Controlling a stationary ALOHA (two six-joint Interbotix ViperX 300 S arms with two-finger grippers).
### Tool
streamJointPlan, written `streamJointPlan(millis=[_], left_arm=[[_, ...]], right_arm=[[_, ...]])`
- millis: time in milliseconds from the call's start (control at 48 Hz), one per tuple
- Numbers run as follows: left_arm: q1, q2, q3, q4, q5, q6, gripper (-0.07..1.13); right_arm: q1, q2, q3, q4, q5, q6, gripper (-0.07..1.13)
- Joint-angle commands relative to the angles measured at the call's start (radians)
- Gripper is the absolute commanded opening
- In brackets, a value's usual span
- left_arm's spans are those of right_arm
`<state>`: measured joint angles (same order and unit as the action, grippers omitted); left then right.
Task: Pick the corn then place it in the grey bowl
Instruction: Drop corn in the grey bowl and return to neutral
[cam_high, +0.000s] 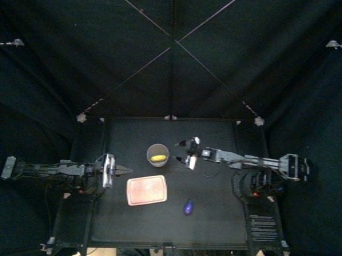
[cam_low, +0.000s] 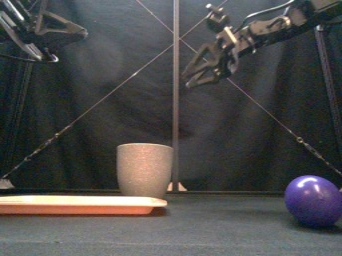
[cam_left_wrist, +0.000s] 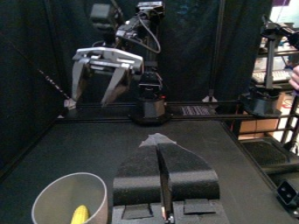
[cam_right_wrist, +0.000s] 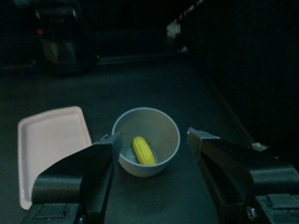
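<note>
The corn (cam_right_wrist: 142, 149), a small yellow cob, lies inside the grey bowl (cam_low: 144, 168), a tall speckled cup standing mid-way across the bench (cam_high: 120, 225), just beyond the pink tray (cam_high: 147, 190); the right fingers (cam_right_wrist: 82, 179) hover spread wide and empty, above and just right of its rim; the left fingers (cam_left_wrist: 140, 175) hang pressed together, raised at the left; a purple toy (cam_low: 314, 198) sits near right.

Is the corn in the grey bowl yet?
In: the corn lies inside the upright grey bowl, and the open right hand holds nothing.
</note>
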<state>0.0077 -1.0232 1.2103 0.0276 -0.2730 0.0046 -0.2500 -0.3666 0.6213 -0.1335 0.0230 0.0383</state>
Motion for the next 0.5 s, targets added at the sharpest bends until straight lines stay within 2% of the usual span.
streamJointPlan(millis=[21,292,500], left_arm=[[0.002,-0.005,-0.015,0.009,-0.005,0.000,-0.01],[0.002,-0.018,-0.015,0.035,-0.005,0.000,-0.01],[0.002,-0.020,-0.015,0.035,-0.005,0.000,-0.01]], right_arm=[[0.049,-0.189,0.083,0.003,-0.038,0.000,0.95],[0.130,-0.486,0.213,0.044,0.003,0.003,0.95],[0.153,-0.626,0.287,0.078,0.003,0.002,0.95]])
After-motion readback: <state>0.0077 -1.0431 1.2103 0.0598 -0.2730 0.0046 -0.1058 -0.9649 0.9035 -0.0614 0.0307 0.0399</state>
